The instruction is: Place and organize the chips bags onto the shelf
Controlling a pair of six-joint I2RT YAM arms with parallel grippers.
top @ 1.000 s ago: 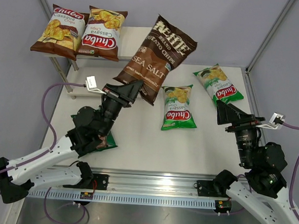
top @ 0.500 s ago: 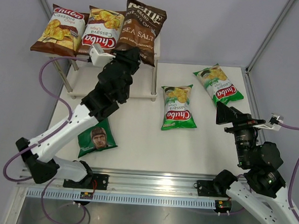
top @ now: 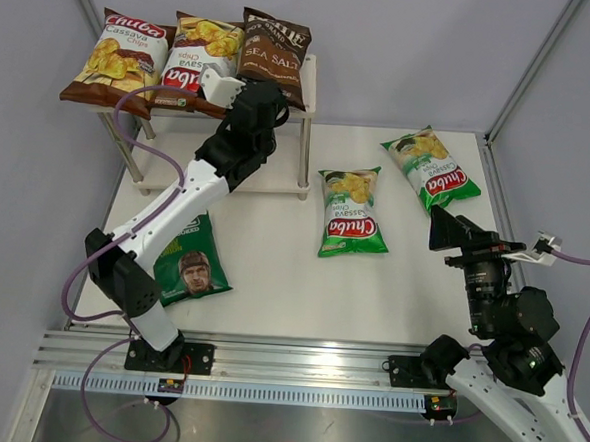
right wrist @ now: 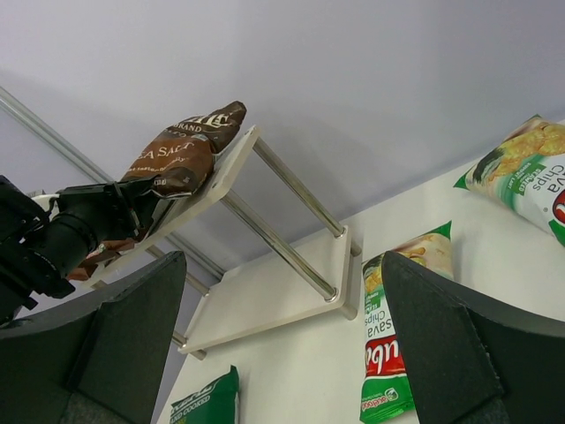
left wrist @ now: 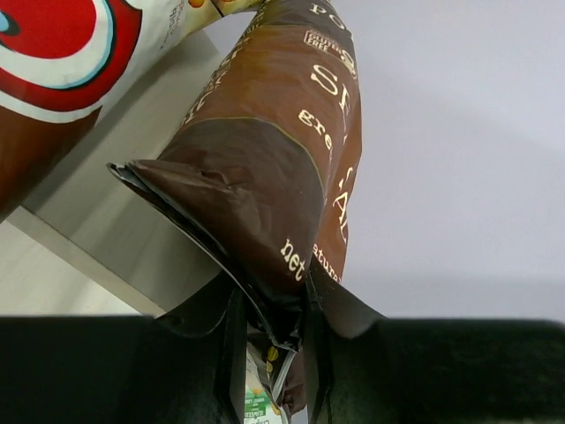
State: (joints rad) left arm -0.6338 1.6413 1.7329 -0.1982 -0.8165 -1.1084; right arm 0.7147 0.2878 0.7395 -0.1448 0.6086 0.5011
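Observation:
The shelf (top: 311,82) stands at the back left. Two brown Chuba bags (top: 120,58) (top: 202,65) lie on its top board. My left gripper (top: 259,99) is shut on the bottom seam of the dark brown Kettle Sea Salt bag (top: 275,50), which rests on the top board's right end. In the left wrist view the jaws pinch that seam (left wrist: 275,322). Two green Chuba bags (top: 351,212) (top: 434,167) and the dark green face bag (top: 190,263) lie on the table. My right gripper (top: 453,231) is open and empty at the right.
The shelf's lower board (top: 273,175) is bare, as the right wrist view (right wrist: 265,296) also shows. Grey walls close in the table on the left, back and right. The left arm stretches over the table's left side, above the face bag.
My left arm has carried the Kettle bag from above the table back onto the right end of the shelf's top board. The right arm has barely moved.

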